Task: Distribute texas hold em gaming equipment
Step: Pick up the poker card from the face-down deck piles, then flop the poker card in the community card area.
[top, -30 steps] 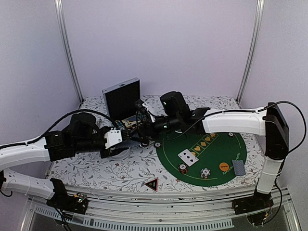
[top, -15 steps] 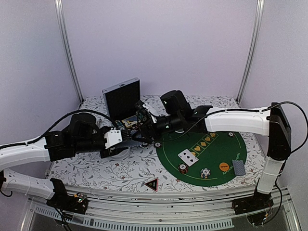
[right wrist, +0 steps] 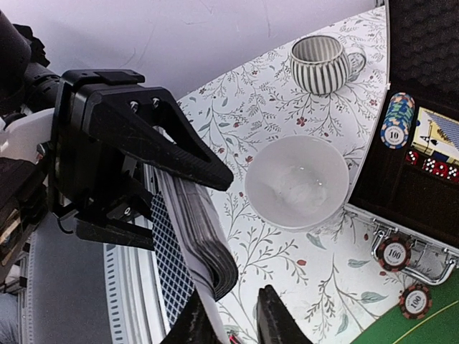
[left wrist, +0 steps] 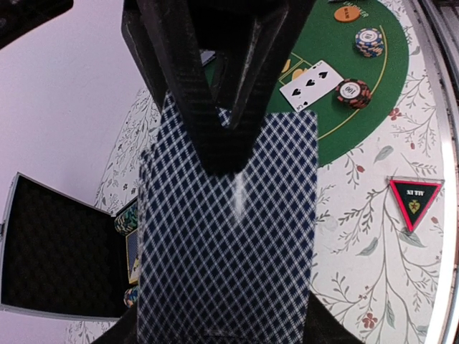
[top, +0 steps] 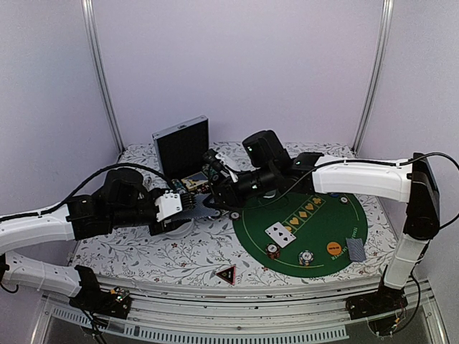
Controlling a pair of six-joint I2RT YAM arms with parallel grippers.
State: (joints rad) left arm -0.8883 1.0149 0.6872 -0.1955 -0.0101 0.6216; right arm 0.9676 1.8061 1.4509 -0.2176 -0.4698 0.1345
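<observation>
Left end effector (top: 188, 203) clamping stacked lattice-backed cards (left wrist: 229, 236), round white bowl (right wrist: 267, 192) nearby

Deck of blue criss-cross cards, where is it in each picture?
Top external: the deck of cards is small, left of middle, between the two arms' tips.
Left wrist: it fills the middle and bottom, patterned back facing the camera.
Right wrist: lower left of middle, seen edge-on.
Shared landmark: the open black case, behind the deck, lower left, right edge.
</observation>
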